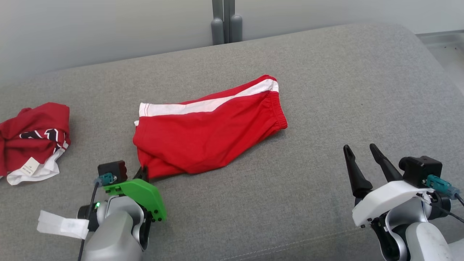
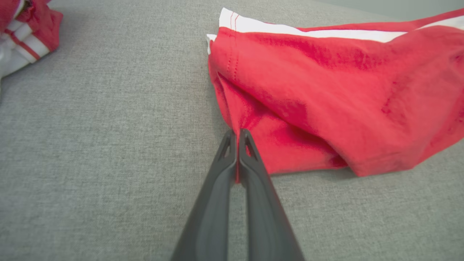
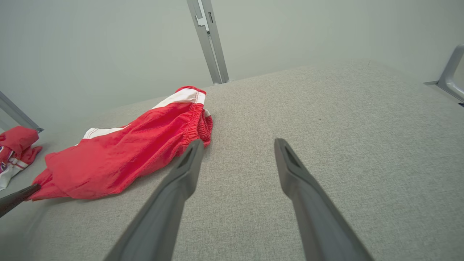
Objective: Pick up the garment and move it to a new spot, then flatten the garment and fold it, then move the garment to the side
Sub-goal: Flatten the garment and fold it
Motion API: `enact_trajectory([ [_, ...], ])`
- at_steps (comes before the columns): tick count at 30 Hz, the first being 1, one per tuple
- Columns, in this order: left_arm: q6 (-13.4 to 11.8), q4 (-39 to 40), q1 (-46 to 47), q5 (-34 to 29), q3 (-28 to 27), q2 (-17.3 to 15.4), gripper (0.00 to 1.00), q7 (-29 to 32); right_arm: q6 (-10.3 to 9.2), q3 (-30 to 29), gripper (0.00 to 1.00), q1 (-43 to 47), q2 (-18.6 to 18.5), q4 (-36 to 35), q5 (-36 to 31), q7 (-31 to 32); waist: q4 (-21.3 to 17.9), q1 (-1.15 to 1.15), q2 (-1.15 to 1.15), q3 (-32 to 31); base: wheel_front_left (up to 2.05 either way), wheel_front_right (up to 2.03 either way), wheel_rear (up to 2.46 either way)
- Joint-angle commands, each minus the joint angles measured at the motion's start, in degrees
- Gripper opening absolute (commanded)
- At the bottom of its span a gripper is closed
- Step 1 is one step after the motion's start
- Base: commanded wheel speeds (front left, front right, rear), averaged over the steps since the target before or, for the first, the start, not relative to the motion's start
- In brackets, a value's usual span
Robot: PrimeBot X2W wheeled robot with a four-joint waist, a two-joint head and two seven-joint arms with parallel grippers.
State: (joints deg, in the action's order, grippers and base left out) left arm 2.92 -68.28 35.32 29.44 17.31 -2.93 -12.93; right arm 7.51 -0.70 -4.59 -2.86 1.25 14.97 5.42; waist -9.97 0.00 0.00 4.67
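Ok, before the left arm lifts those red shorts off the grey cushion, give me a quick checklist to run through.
1. Grip: left pincer shut on the near hem corner of the red shorts with the white side stripe: ok.
2. Layers pinched, one or several: cannot tell.
3. Other arm: right pincer open and apart from the shorts: ok.
4. Shorts lying flat: not ok, the near edge is bunched and tucked under.
5. Neighbour: crumpled red and white garment lies apart from the shorts: ok.
6. New spot: bare grey woven surface to the right of the shorts: ok.
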Motion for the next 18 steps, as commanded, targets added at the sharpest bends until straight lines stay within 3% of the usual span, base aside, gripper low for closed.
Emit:
enact_trajectory([
  [1, -0.57, 0.70, -2.10, 0.80, 0.28, -0.08, 0.00, -0.37, -0.04, -0.34, 1.00, 1.17, -0.07, -0.36, -0.17, 0.25, 0.31, 0.00, 0.00, -1.71, 0.00, 0.00, 0.00],
  [6, -1.79, 2.85, -5.51, 1.73, 1.48, -0.08, 0.00, -0.24, -0.04, -1.09, 1.00, 2.81, -0.06, -0.84, -0.38, 0.91, 0.27, 0.00, 0.00, -3.62, 0.00, 0.00, 0.00],
  [7, -2.02, 3.45, -6.05, 1.94, 1.65, -0.08, 0.13, -0.39, -0.04, -1.22, 1.00, 3.13, -0.07, -0.96, -0.43, 1.05, 0.29, 0.00, 0.00, -3.81, 0.00, 0.00, 0.00],
  [8, -2.04, 4.00, -6.75, 2.05, 2.05, -0.07, 0.74, -0.34, -0.04, -1.33, 1.00, 3.40, -0.06, -1.05, -0.46, 1.10, 0.34, 0.00, 0.00, -3.96, 0.00, 0.00, 0.00],
  [9, -2.04, 4.33, -7.48, 2.55, 2.22, -0.07, 1.00, 0.26, -0.04, -1.39, 1.00, 3.59, -0.06, -1.12, -0.55, 1.28, 0.39, 0.00, 0.00, -4.09, 0.00, 0.00, 0.00],
  [18, -6.40, 14.04, -11.47, 1.64, 2.05, -1.37, 1.00, -2.10, -0.04, -1.28, 1.00, 5.29, -0.06, -1.71, 0.38, 1.98, 1.81, 0.00, 0.00, -5.26, 0.00, 0.00, 0.00],
])
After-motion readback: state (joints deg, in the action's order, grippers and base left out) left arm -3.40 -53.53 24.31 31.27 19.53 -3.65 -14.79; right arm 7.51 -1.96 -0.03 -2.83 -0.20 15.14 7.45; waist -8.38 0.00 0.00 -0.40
